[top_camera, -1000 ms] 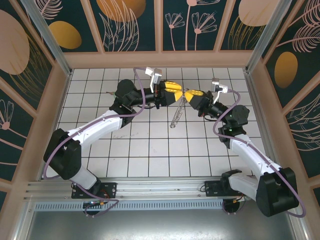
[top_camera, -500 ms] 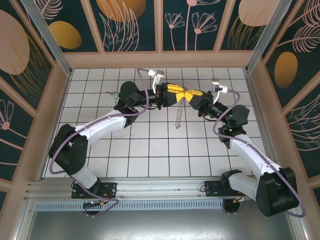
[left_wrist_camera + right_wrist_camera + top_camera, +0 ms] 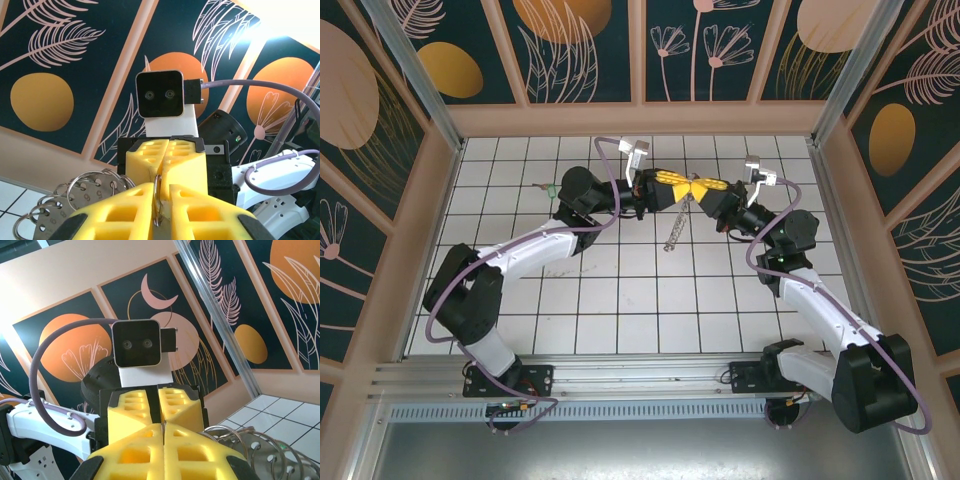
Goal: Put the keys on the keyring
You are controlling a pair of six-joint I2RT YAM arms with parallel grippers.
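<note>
Above the back of the tiled floor my two grippers meet tip to tip. The right gripper (image 3: 699, 188) is shut on the edge of the keyring (image 3: 673, 232), which hangs below it as a cluster of silvery rings and tags. From the left, the left gripper (image 3: 686, 187) has its yellow fingers closing on a metal ring of the keyring (image 3: 159, 196). In the right wrist view the right gripper (image 3: 164, 432) pinches thin metal, and the keyring's rings (image 3: 250, 447) fan out to the right. The green-headed key (image 3: 550, 189) lies on the floor behind the left arm's wrist.
Low tan walls (image 3: 445, 190) and patterned panels enclose the white tiled floor (image 3: 640, 300). Both arms arch inward from their bases at the near edge. Purple cables loop beside each wrist camera.
The left gripper has closed from wide to narrow around a ring of the keyring and pushed slightly toward the right gripper. The hanging keyring swung a little. The right arm stayed still.
</note>
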